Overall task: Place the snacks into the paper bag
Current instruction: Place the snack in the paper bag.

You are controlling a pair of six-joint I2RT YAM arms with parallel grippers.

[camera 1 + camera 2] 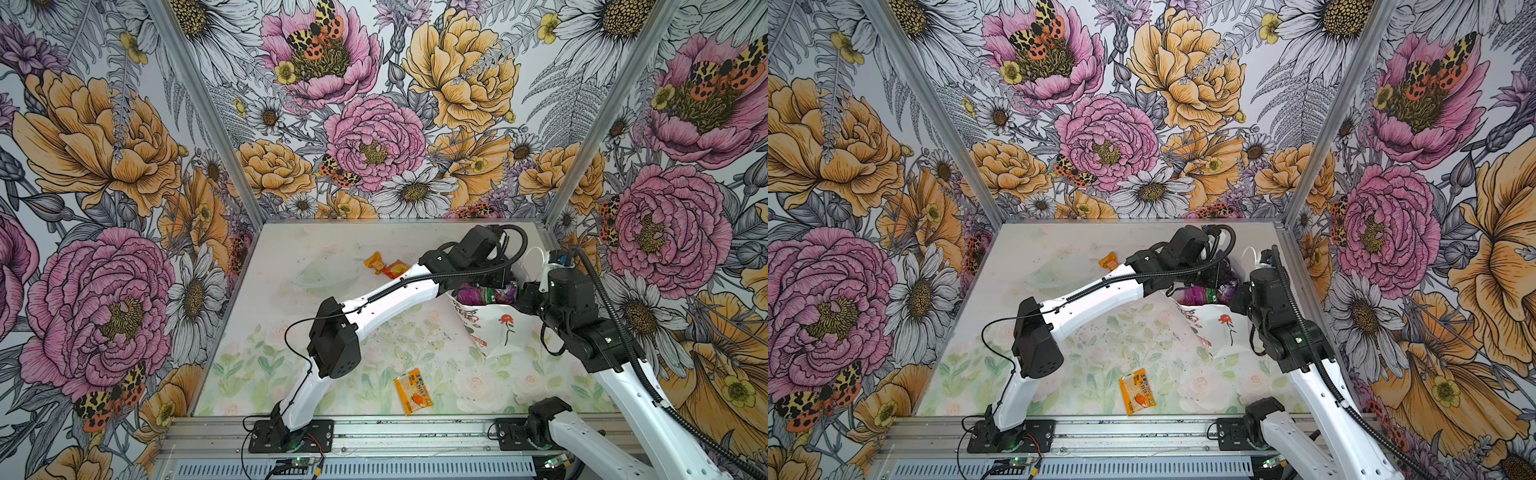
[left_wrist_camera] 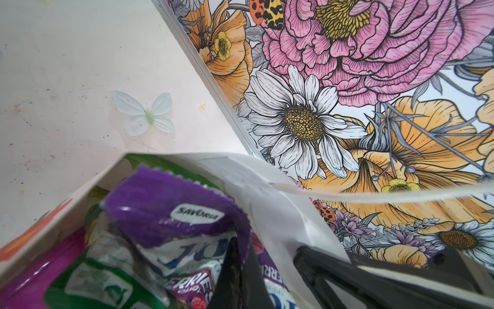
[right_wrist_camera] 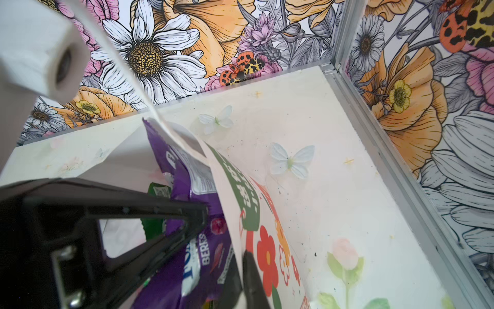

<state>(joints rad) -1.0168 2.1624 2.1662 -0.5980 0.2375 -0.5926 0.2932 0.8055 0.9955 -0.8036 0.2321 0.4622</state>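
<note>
Left jaws: pressed together on the purple pouch in the mouth of the paper bag (image 2: 280, 227), likely to set it down inside.
Right jaws: pinching a printed wall, one side inside and one outside, probably to steady the leaning bag.
Paper bag: between both jaws, on the surface (image 1: 257, 374); the purple pouch (image 2: 165, 203) and green packet (image 2: 88, 283) sit inside it.
Outside: the orange packet (image 1: 413, 392) and small sachets (image 1: 384, 266) lie well apart from both jaws.

Bright, even, diffuse light fills both top views; shadows on the desk (image 1: 257, 374) are faint and soft. The walls (image 1: 104, 166) splay and stretch toward the frame edges. In the wrist views the jaws are blurred, and the purple pouch (image 2: 165, 203) is soft with glare streaks
</note>
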